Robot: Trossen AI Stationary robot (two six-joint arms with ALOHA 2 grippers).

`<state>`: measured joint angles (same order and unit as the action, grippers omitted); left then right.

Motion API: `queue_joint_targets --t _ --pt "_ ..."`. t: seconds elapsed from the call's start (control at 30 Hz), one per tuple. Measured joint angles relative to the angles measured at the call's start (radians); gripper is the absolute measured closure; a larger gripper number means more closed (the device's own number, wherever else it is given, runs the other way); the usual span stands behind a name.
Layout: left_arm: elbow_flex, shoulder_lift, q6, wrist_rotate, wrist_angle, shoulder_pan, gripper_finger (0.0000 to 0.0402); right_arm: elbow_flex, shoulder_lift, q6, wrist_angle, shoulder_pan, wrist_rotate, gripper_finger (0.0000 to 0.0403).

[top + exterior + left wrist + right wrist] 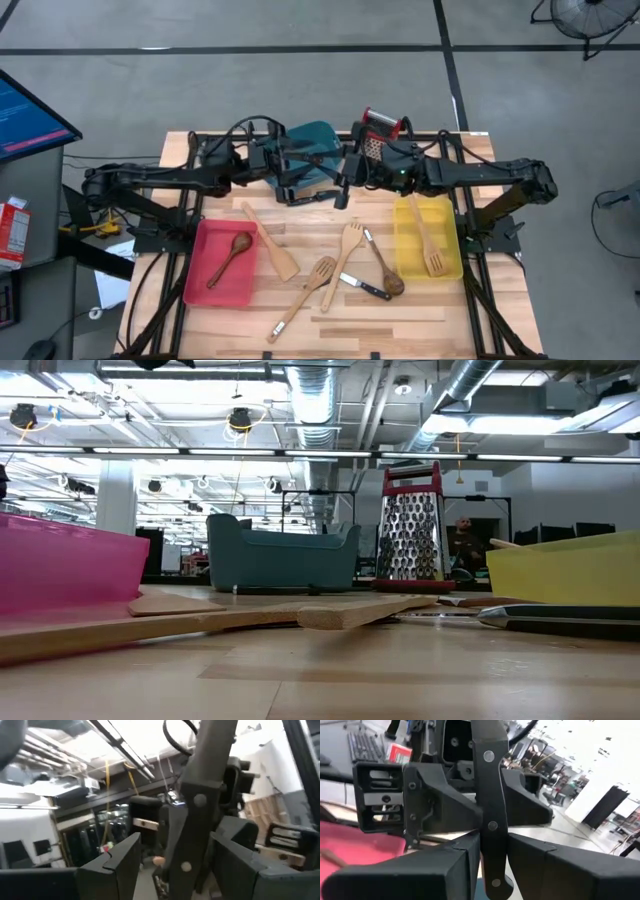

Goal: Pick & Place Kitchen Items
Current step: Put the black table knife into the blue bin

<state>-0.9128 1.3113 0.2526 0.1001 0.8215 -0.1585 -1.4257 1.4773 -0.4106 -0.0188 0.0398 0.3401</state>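
Kitchen items are found partly sorted: a dark wooden spoon (230, 257) is seen lying in the red bin (198, 288), and a pale slotted spatula (428, 243) in the yellow bin (447, 265), while several pieces are left loose on the table (400, 325) between the two bins, among them a wooden spatula (271, 243), a wooden fork (346, 250), another pale utensil (303, 296), a small black-handled knife (363, 286) and a dark spoon (384, 268). A black-handled steel knife (490, 810) is held up at the back of the table, clamped by its handle between the fingers of the right gripper (490, 855); the left gripper (172, 865) is met face to face with it, its fingers spread apart on either side of the same knife and not closed on it, so a handover is judged to be under way. Most of the task is judged to remain. Room at the back is tight: the teal bin (308, 143) and the box grater (379, 133) stand close by both wrists, whereas the front of the table is left open beyond the loose utensils.
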Motion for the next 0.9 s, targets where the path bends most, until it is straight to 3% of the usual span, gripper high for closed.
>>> queue_joint_targets --t 0.27,0.57,0.9 --pt "-0.001 0.005 0.002 0.04 0.008 0.0 0.0243 0.0 0.001 0.0 -0.038 -0.001 0.0 0.031" --pt "-0.001 -0.002 0.014 0.139 0.008 -0.001 0.037 0.0 -0.001 0.008 -0.052 0.0 -0.005 0.031" --pt "-0.001 -0.008 0.004 0.125 -0.015 0.004 0.0371 0.0 -0.002 -0.002 -0.063 0.001 -0.002 0.0296"
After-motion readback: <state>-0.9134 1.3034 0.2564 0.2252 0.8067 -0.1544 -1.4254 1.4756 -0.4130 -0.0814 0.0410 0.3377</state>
